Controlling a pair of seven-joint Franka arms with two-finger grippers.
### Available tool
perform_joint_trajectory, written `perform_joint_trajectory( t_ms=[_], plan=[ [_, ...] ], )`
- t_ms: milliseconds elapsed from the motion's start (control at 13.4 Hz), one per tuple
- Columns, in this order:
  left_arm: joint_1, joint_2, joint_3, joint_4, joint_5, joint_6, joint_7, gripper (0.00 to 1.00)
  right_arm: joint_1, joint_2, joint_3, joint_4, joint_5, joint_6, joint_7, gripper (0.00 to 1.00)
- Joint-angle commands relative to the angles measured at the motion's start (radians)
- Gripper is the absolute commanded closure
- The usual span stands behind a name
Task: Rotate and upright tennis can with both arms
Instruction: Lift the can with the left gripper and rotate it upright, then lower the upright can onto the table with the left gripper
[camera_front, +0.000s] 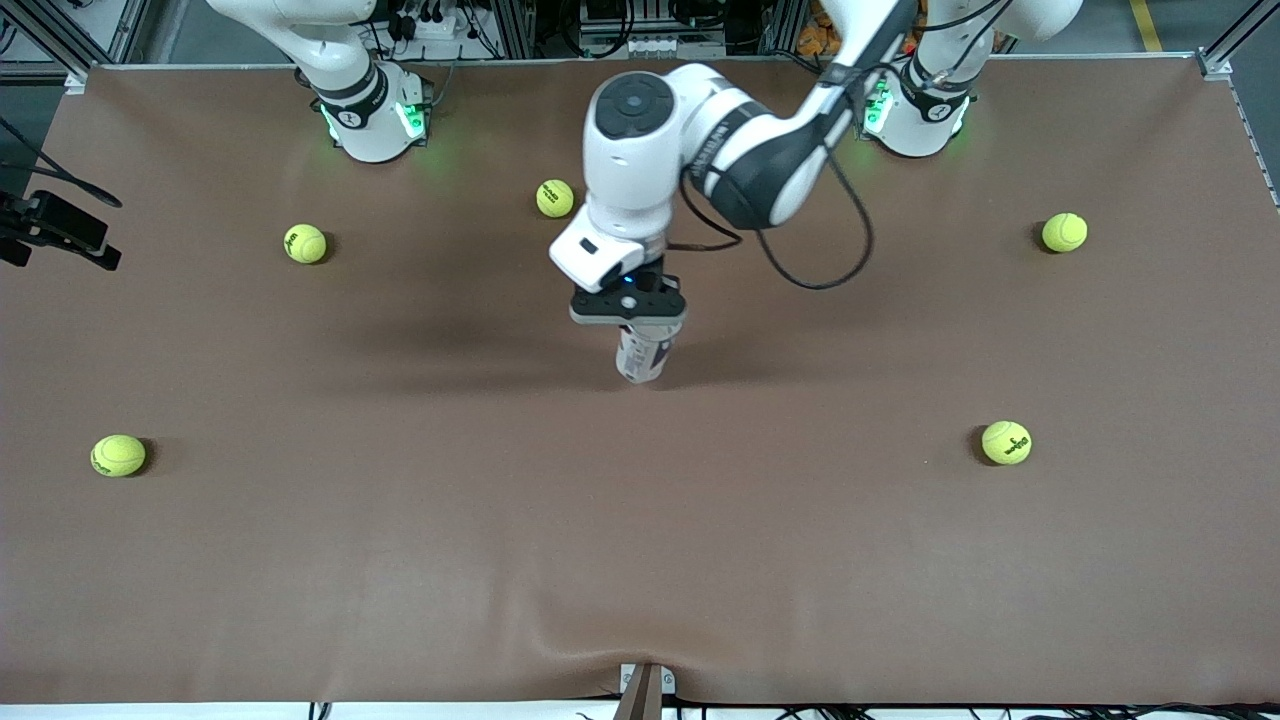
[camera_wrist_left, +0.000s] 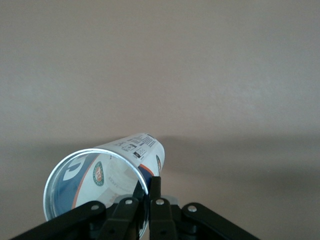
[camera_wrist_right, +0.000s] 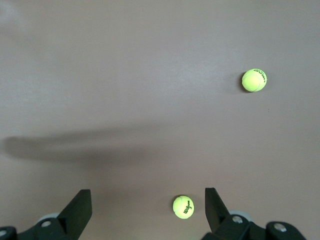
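Observation:
The tennis can (camera_front: 641, 357), clear with a white and dark-blue label, hangs under my left gripper (camera_front: 629, 316) near the middle of the table, its open mouth up. In the left wrist view my left gripper (camera_wrist_left: 149, 186) is shut on the can's (camera_wrist_left: 112, 167) rim, one finger inside the mouth and one finger (camera_wrist_left: 156, 186) outside. The can tilts away from the gripper; I cannot tell whether its lower end touches the table. My right gripper (camera_wrist_right: 148, 201) is open and empty, high over the table; its fingers show at the left edge of the front view.
Several yellow-green tennis balls lie scattered: one (camera_front: 555, 198) close to the left arm's wrist, one (camera_front: 305, 243) toward the right arm's end, one (camera_front: 1064, 232) toward the left arm's end, two nearer the camera (camera_front: 118, 455) (camera_front: 1006, 442). Two balls (camera_wrist_right: 183, 207) (camera_wrist_right: 254, 80) lie under the right gripper.

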Motion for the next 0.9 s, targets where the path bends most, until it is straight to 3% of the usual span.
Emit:
perform_joint_trajectory(
  t_ms=[0, 672, 747, 822],
  plan=[
    [-0.046, 0.050, 0.018, 0.025, 0.027, 0.041, -0.050, 1.00, -0.028, -0.003, 0.017, 0.003, 0.013, -0.006, 0.011, 0.00],
    [-0.080, 0.098, 0.013, 0.024, 0.080, 0.048, -0.042, 1.00, -0.026, -0.003, 0.017, 0.004, 0.016, -0.007, 0.011, 0.00],
    [-0.080, 0.101, 0.012, 0.022, 0.080, 0.054, -0.036, 0.83, -0.026, -0.003, 0.017, 0.003, 0.017, -0.007, 0.011, 0.00],
    [-0.080, 0.109, 0.012, 0.022, 0.080, 0.060, -0.033, 0.78, -0.026, -0.002, 0.018, 0.004, 0.018, -0.007, 0.011, 0.00]
  ],
)
